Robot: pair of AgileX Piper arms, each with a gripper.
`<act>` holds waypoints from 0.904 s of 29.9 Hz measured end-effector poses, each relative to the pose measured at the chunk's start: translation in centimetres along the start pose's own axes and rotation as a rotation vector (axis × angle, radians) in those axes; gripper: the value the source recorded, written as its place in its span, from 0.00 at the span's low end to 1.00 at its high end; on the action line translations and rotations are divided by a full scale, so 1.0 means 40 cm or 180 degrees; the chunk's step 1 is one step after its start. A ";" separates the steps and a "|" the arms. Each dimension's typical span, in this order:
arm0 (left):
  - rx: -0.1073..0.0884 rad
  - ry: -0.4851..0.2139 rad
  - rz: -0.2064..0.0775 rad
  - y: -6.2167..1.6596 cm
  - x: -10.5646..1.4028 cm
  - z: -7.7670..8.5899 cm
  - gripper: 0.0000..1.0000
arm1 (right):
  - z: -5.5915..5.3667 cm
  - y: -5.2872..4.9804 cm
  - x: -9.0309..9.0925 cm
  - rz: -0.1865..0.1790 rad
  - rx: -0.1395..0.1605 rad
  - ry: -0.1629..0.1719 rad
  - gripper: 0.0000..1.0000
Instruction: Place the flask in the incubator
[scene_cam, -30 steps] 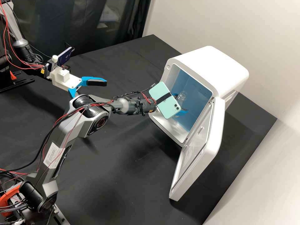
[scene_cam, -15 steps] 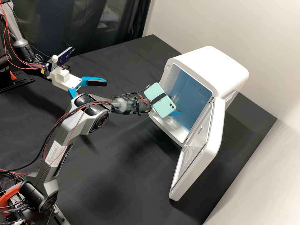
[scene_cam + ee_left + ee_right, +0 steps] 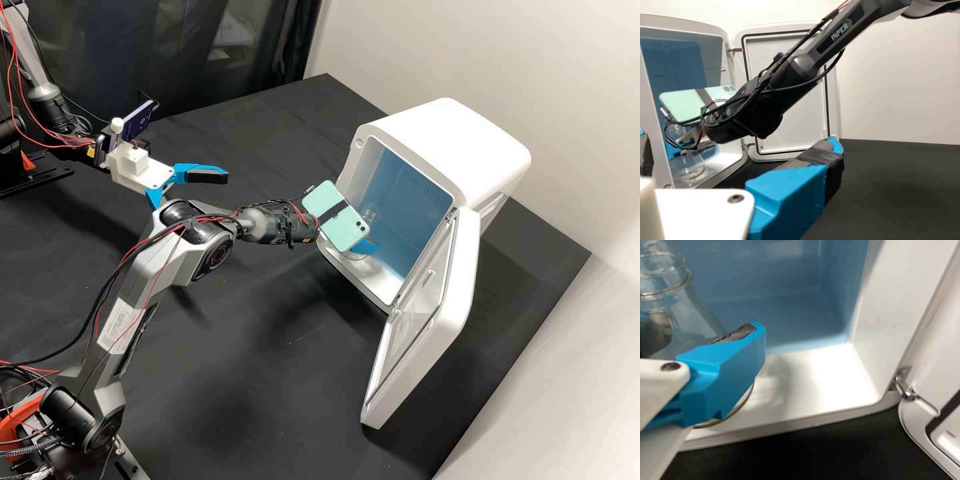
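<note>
The white incubator (image 3: pixel 453 147) with a blue inside stands at the bench's right, its door (image 3: pixel 420 320) swung open and hanging forward. A clear glass flask (image 3: pixel 370 215) stands upright just inside the opening, its base on the white floor (image 3: pixel 815 385). My right gripper (image 3: pixel 368 240) reaches into the opening and is shut on the flask (image 3: pixel 670 305), one blue finger (image 3: pixel 725 365) against its cone. My left gripper (image 3: pixel 190 188) hangs open and empty above the bench's left part, well away from the incubator. From there the flask (image 3: pixel 687 167) shows near the front of the chamber.
A mint-green phone (image 3: pixel 335 215) strapped to the right wrist hides part of the chamber. The right arm's elbow (image 3: pixel 193 247) lies just below the left gripper. The door's hinge (image 3: pixel 907 390) is close to the right gripper. Open black bench (image 3: pixel 267 360) lies in front.
The right arm has drawn back toward the incubator's opening and slightly down, the flask moving with it. The left arm has stayed still.
</note>
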 end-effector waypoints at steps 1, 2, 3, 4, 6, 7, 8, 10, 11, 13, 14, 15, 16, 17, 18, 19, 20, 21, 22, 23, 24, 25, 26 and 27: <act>0.0000 0.0000 0.0000 0.000 0.000 0.000 1.00 | 0.001 -0.002 0.000 0.0011 -0.0003 -0.0019 0.00; 0.0000 0.0000 0.0000 0.000 0.000 0.000 1.00 | 0.006 -0.009 0.003 0.0004 -0.0022 -0.0050 0.00; 0.0000 0.0000 0.0000 0.000 0.000 0.000 1.00 | 0.009 -0.013 0.004 0.0003 -0.0048 -0.0064 0.00; 0.0000 0.0000 0.0000 0.000 0.000 0.000 1.00 | 0.012 -0.017 0.006 -0.0001 -0.0066 -0.0079 0.00; 0.0000 0.0000 0.0000 0.000 0.000 0.000 1.00 | 0.013 -0.019 0.007 0.0026 -0.0086 -0.0084 0.00; 0.0000 0.0000 0.0000 0.000 0.000 0.000 1.00 | 0.013 -0.021 0.008 0.0031 -0.0095 -0.0081 0.00; 0.0000 0.0000 0.0000 0.000 0.000 0.000 1.00 | 0.012 -0.021 0.008 0.0035 -0.0100 -0.0077 0.00; 0.0000 0.0000 0.0000 0.000 0.000 0.000 1.00 | 0.013 -0.023 0.011 0.0047 -0.0108 -0.0076 0.00; 0.0000 0.0000 0.0000 0.000 0.000 0.000 1.00 | 0.015 -0.024 0.013 0.0056 -0.0111 -0.0083 0.00; 0.0000 0.0000 0.0000 0.000 0.000 0.000 1.00 | 0.015 -0.025 0.016 0.0065 -0.0123 -0.0077 0.00; 0.0000 0.0000 0.0000 0.000 0.000 0.000 1.00 | 0.015 -0.026 0.017 0.0067 -0.0121 -0.0074 0.00; 0.0000 0.0000 0.0000 0.000 0.000 0.000 1.00 | 0.015 -0.026 0.019 0.0067 -0.0127 -0.0073 0.00; 0.0000 0.0000 0.0000 0.000 0.000 0.000 1.00 | 0.017 -0.028 0.022 0.0075 -0.0132 -0.0081 0.00; 0.0000 0.0000 0.0000 0.000 0.000 0.000 1.00 | 0.019 -0.027 0.024 0.0097 -0.0137 -0.0083 0.00; 0.0000 0.0000 0.0000 0.000 0.000 0.000 1.00 | 0.020 -0.027 0.027 0.0118 -0.0138 -0.0086 0.00; 0.0000 0.0000 0.0000 0.000 0.000 0.000 1.00 | 0.022 -0.029 0.029 0.0131 -0.0150 -0.0091 0.00; 0.0000 0.0000 0.0000 0.000 0.000 0.000 1.00 | 0.024 -0.031 0.032 0.0139 -0.0163 -0.0099 0.00; 0.0000 0.0000 0.0000 0.000 0.000 0.000 1.00 | 0.025 -0.029 0.035 0.0163 -0.0169 -0.0101 0.00; 0.0000 0.0000 0.0000 0.000 0.000 0.000 1.00 | 0.027 -0.030 0.038 0.0172 -0.0172 -0.0106 0.00; 0.0000 0.0000 0.0000 0.000 0.000 0.000 1.00 | 0.031 -0.030 0.041 0.0182 -0.0189 -0.0118 0.00; 0.0000 0.0000 0.0000 0.000 0.000 0.000 1.00 | 0.031 -0.031 0.042 0.0187 -0.0219 -0.0120 0.00; 0.0000 0.0000 0.0000 0.000 0.000 0.000 1.00 | 0.034 -0.031 0.046 0.0197 -0.0232 -0.0128 0.00; 0.0000 0.0000 0.0000 0.000 0.000 0.000 1.00 | 0.034 -0.028 0.049 0.0206 -0.0242 -0.0126 0.00; 0.0000 0.0000 0.0000 0.000 0.000 0.000 1.00 | 0.034 -0.025 0.051 0.0223 -0.0238 -0.0125 0.00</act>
